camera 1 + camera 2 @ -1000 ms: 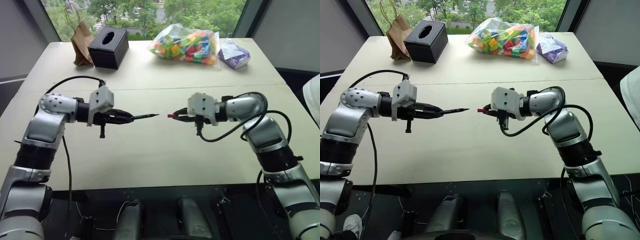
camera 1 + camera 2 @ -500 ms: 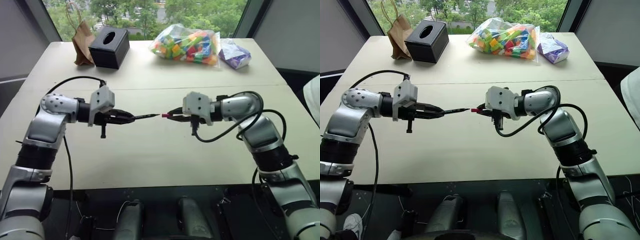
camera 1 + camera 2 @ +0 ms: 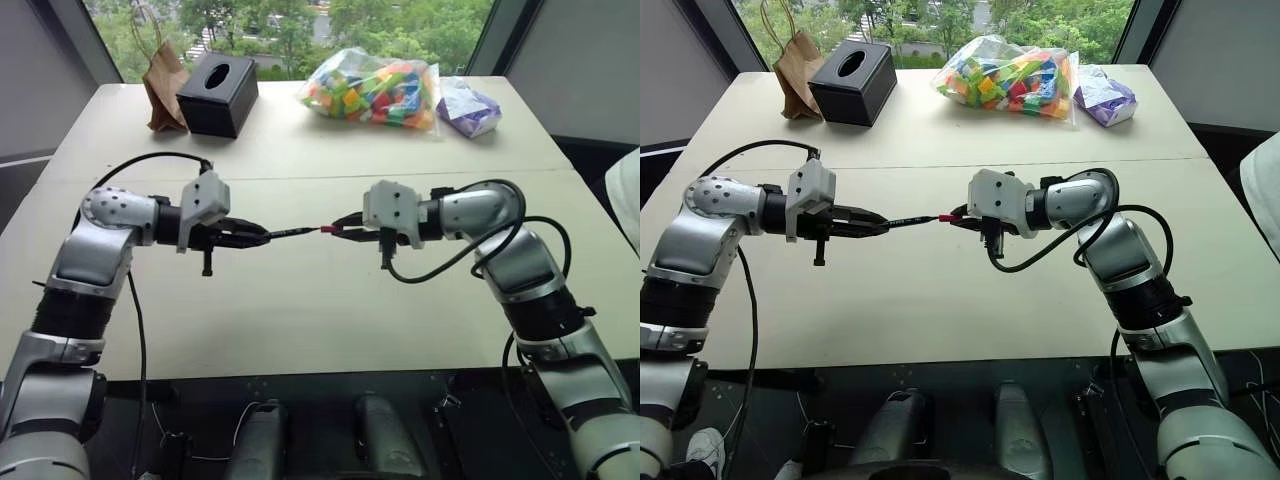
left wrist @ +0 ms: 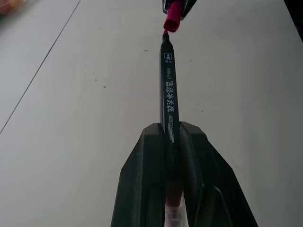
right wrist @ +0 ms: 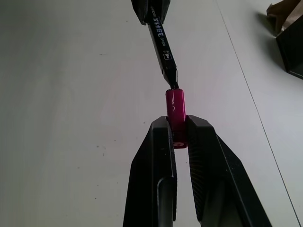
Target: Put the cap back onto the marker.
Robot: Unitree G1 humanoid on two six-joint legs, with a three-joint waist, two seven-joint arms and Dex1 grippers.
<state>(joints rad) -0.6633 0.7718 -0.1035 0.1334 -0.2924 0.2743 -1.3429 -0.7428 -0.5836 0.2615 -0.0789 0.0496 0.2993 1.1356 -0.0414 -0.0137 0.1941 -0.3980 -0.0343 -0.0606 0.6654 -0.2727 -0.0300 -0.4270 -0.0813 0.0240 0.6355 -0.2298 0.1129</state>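
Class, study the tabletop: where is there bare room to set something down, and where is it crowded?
Bare table runs along the near edge beneath both arms, and between the seam and the far row. Crowded: the far edge, with paper bag, tissue box, bag of blocks and purple bag. At centre, the marker meets the cap above the table.

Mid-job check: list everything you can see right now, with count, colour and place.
marker: 1, black, held level above the table, tip at the cap's mouth
cap: 1, red, in the right gripper
tissue box: 1, black, far left
paper bag: 1, brown, left of the tissue box
bag of toy blocks: 1, clear with multicoloured blocks, far centre
purple bag: 1, far right
table: 1, cream
left gripper: shut on marker
right gripper: shut on cap
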